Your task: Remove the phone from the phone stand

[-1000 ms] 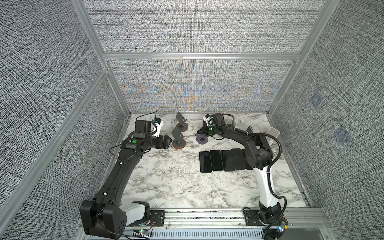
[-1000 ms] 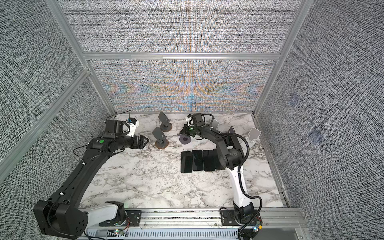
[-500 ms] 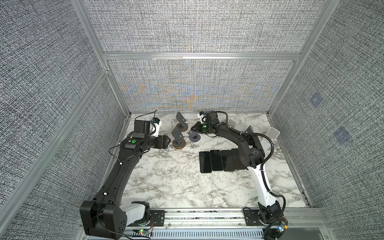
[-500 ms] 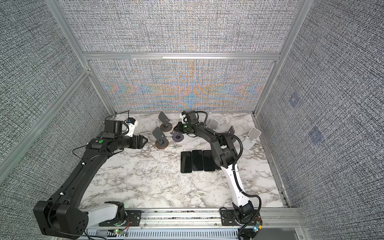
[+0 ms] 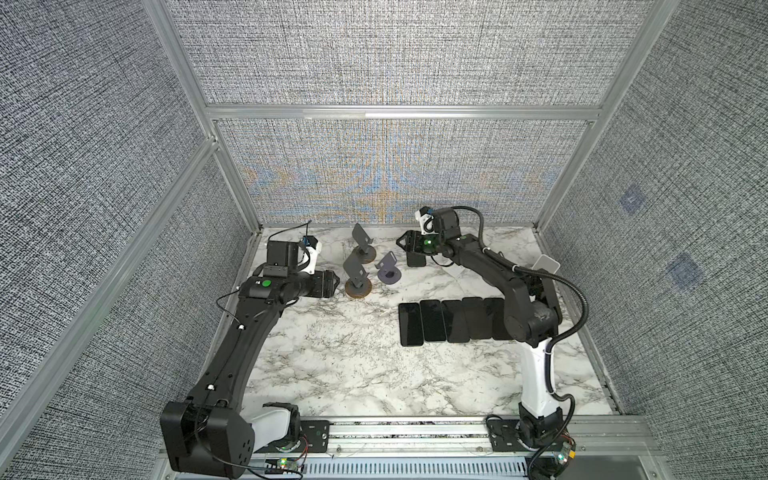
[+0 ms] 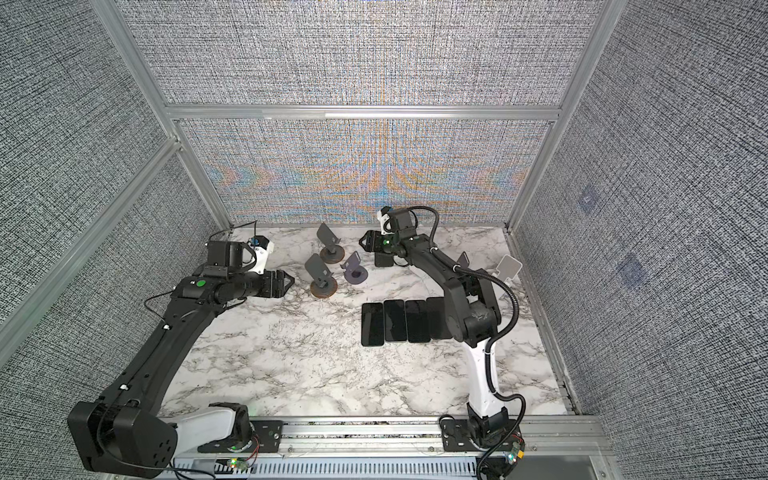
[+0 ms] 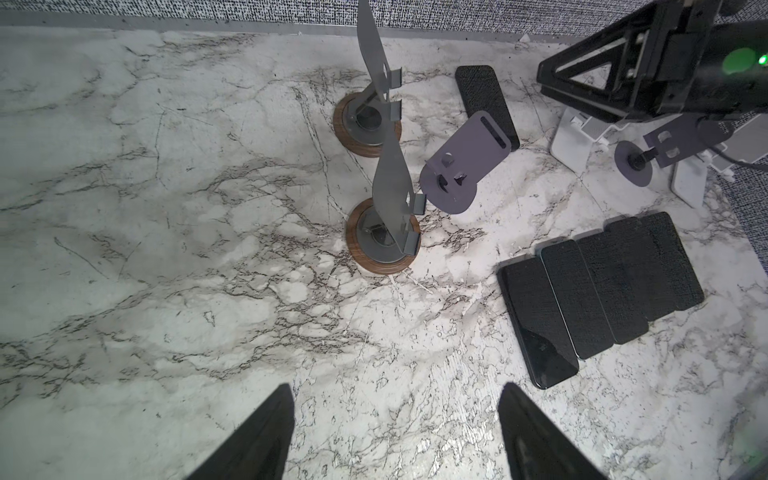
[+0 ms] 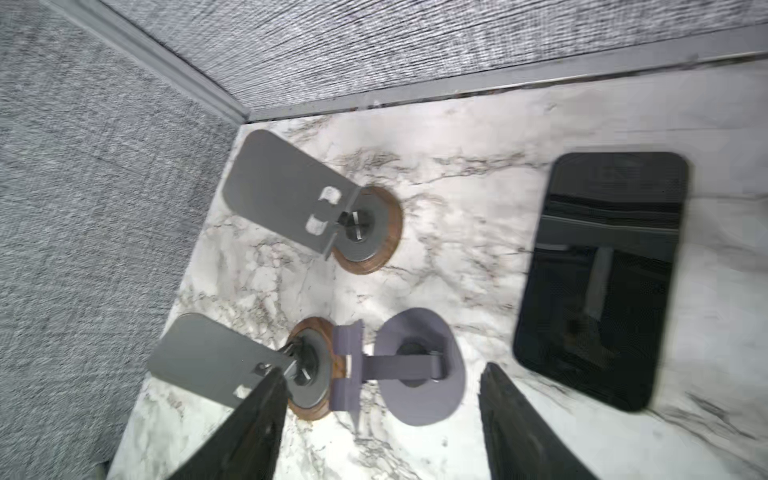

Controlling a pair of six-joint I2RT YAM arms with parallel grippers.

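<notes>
The black phone (image 8: 602, 282) lies flat (glossy face up) on the worktop (image 8: 457, 187), just beside the bare purple stand (image 8: 415, 399).

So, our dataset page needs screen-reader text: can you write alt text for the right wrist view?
A black phone lies flat on the marble table, on no stand, near an empty purple stand and two empty grey stands with round wooden bases. The right gripper is open and holds nothing.
</notes>
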